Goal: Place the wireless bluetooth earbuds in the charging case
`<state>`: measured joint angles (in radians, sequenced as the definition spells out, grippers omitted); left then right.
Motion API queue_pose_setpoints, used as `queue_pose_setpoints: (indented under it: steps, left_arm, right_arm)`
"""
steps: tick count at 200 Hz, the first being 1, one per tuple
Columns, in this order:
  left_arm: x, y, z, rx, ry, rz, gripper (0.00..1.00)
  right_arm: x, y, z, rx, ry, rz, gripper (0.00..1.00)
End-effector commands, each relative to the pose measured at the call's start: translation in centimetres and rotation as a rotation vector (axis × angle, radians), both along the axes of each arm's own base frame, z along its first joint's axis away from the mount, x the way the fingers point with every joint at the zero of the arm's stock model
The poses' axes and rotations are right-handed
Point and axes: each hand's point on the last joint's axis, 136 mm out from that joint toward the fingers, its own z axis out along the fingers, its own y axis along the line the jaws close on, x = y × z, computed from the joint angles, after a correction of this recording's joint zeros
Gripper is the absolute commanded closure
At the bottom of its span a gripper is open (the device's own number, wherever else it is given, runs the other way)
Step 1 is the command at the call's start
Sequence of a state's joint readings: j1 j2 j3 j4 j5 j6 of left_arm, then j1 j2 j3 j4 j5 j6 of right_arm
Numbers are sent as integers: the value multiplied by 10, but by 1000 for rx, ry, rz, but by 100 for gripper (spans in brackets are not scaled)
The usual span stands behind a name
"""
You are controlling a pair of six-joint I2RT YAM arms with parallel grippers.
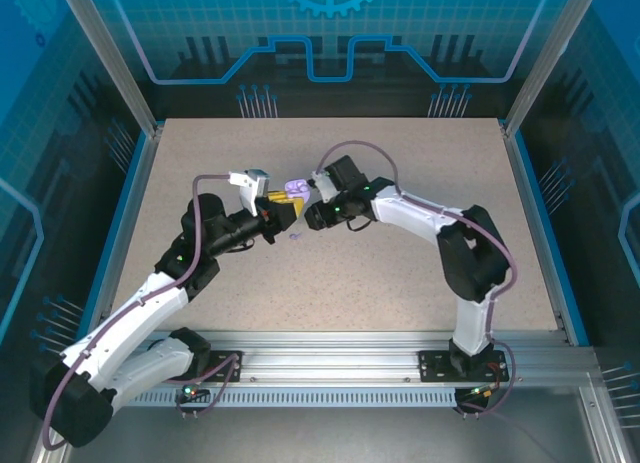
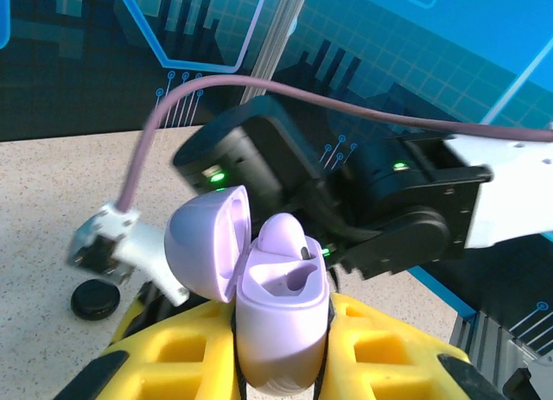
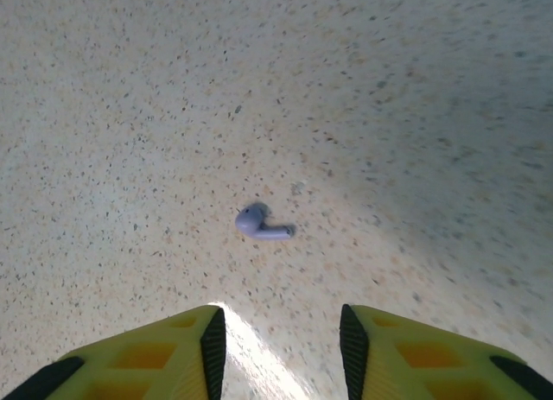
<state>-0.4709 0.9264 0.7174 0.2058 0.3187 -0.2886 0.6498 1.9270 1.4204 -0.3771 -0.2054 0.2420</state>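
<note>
Two arms (image 1: 415, 215): white and black shells with lilac cables; their tool ends meet over the middle of the tabletop.
Left pincer (image 2: 281, 352): yellow fingers with hollow moulded pockets and black edges, clamped on the lower body of the charging case and holding it off the tabletop.
Charging case (image 2: 281, 318): lavender, smooth glossy plastic with a rounded pebble shape. Its lid (image 2: 206, 244) is hinged open and leans to the left in the left wrist view.
Seated earbud (image 2: 281, 234): a lavender rounded head stands up out of one socket of the case. The socket beside it looks hollow.
Right pincer (image 3: 276, 338): yellow fingers with black inner edges, set apart and gripping nothing, hovering above the tabletop.
Loose earbud (image 3: 259, 225): lavender, with a bulb head and a short stem. It lies on its side on the tabletop, beyond the gap between the right fingers and apart from them.
Black disc (image 2: 95, 299): small, round, flat and matte, on the tabletop left of the case. I cannot tell what it is.
Tabletop (image 1: 400, 283): beige, matte, finely speckled like stone, with blue edging.
Backdrop (image 1: 330, 23): blue panels printed with circuit lines and a gear outline, between aluminium posts.
</note>
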Motion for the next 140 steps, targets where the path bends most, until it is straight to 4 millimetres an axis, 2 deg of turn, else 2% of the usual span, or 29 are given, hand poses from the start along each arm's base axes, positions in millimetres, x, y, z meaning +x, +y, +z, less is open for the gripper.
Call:
queue_pose_setpoints:
  steps: [1, 23, 65, 140]
  left_arm:
    - [-5, 3, 21, -25, -44, -6, 100]
    - [-5, 4, 19, -24, -41, 0, 100]
    - [-6, 5, 18, -26, -38, 0, 100]
    - [-5, 5, 15, -32, -33, 2, 100]
  right_arm:
    - [-6, 20, -9, -5, 47, 78, 64]
    - [-2, 33, -24, -23, 71, 100, 71]
    - [8, 46, -44, -70, 102, 103, 76]
    - [12, 45, -72, -174, 142, 85, 80]
